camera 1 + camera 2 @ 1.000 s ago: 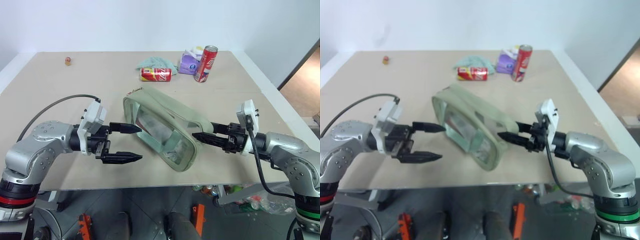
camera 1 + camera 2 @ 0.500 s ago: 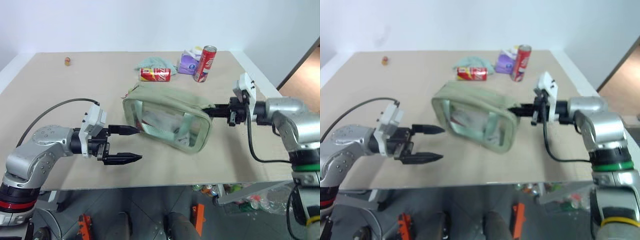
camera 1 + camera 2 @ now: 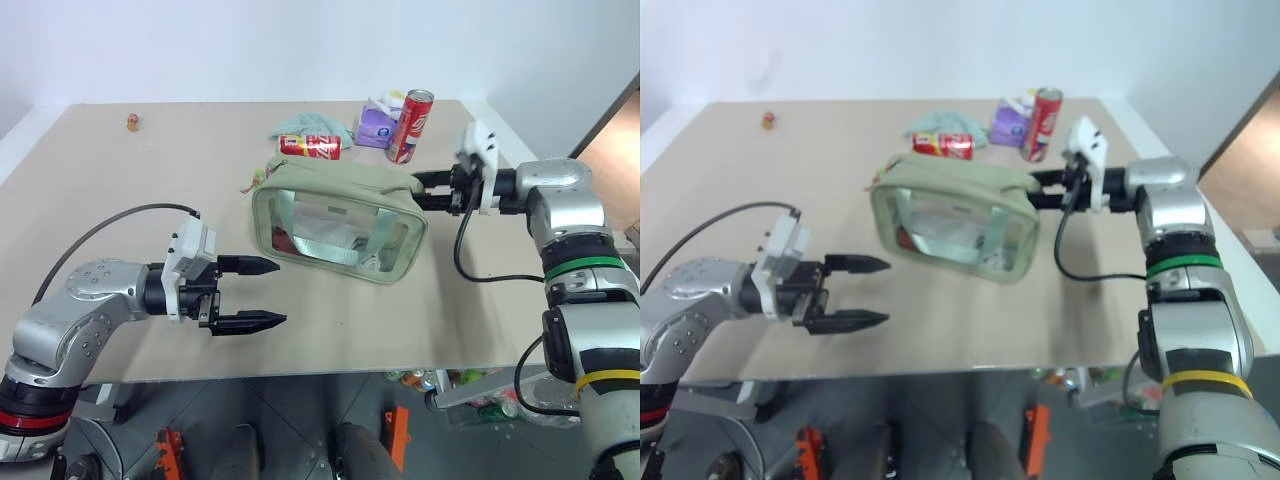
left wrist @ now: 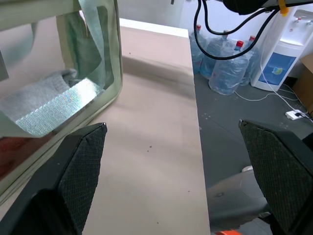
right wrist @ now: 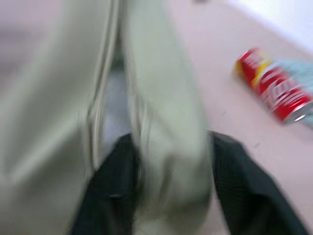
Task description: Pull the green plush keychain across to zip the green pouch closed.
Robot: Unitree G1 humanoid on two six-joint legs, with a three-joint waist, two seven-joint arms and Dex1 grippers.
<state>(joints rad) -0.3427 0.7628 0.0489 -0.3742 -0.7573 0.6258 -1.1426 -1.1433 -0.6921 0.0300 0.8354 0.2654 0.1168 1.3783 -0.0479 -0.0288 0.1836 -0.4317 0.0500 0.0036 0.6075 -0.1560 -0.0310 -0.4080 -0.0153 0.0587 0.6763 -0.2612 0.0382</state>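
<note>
The green pouch [image 3: 340, 225] stands upright on the table [image 3: 150, 200], its clear side panel facing me and its zipper top up. My right gripper [image 3: 428, 190] is at the pouch's top right corner. Its fingers [image 5: 112, 196] are closed, one on each side of the pouch's top fabric [image 5: 166, 122]. My left gripper [image 3: 252, 293] hangs open to the left of the pouch, nearer the front edge, with nothing between its fingers [image 4: 80, 161]. A thin cord [image 3: 255, 183] sticks out at the pouch's top left corner. The green plush keychain itself is hidden.
At the back of the table are a lying red can [image 3: 311, 147], an upright red can [image 3: 411, 127], a purple tissue packet [image 3: 376, 124] and a teal rag [image 3: 300, 124]. A small object [image 3: 134, 122] sits far back left. Water bottles [image 4: 220, 68] stand on the floor past the table's edge.
My right gripper swung up and away with the pouch's right end. The pouch rose from lying slanted to standing upright. The right fingers, pinched before, are still closed on the pouch. The left gripper stayed put.
</note>
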